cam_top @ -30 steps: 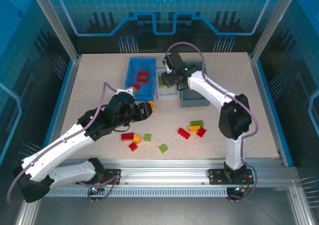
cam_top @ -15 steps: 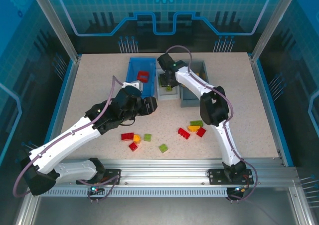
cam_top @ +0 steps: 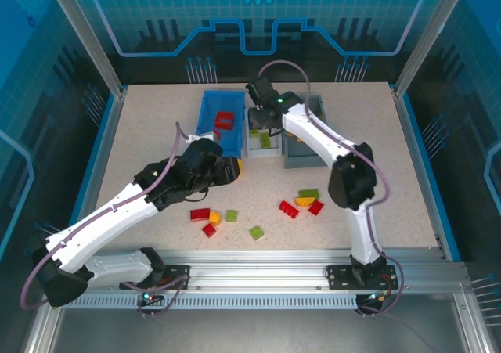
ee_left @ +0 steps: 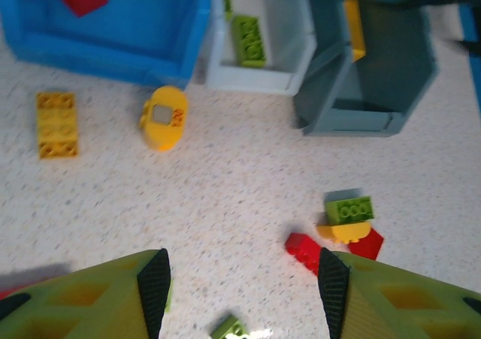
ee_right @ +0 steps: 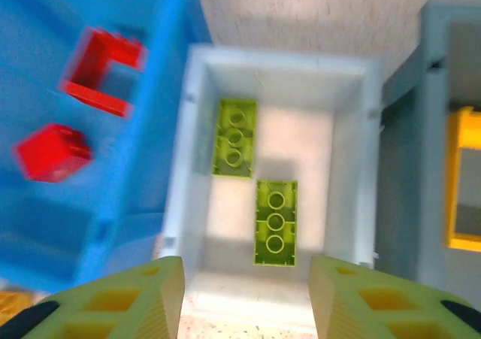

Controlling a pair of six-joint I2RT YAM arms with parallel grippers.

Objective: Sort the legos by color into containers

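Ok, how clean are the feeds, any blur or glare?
Right wrist: smeared, worst on the red legos in the blue bin; the green bricks in the white bin are readable. Left wrist: slightly soft, small glare spot at the bottom edge. Top external: sharp, evenly lit.

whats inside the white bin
In the white bin lie a far lime green brick and a near lime green brick, flat, studs down. The rest of its floor looks bare from the right wrist; from above, the right arm covers part of the bin.

top: high overview | wrists: close, downward | shared: white bin (ee_left: pixel 255 81)
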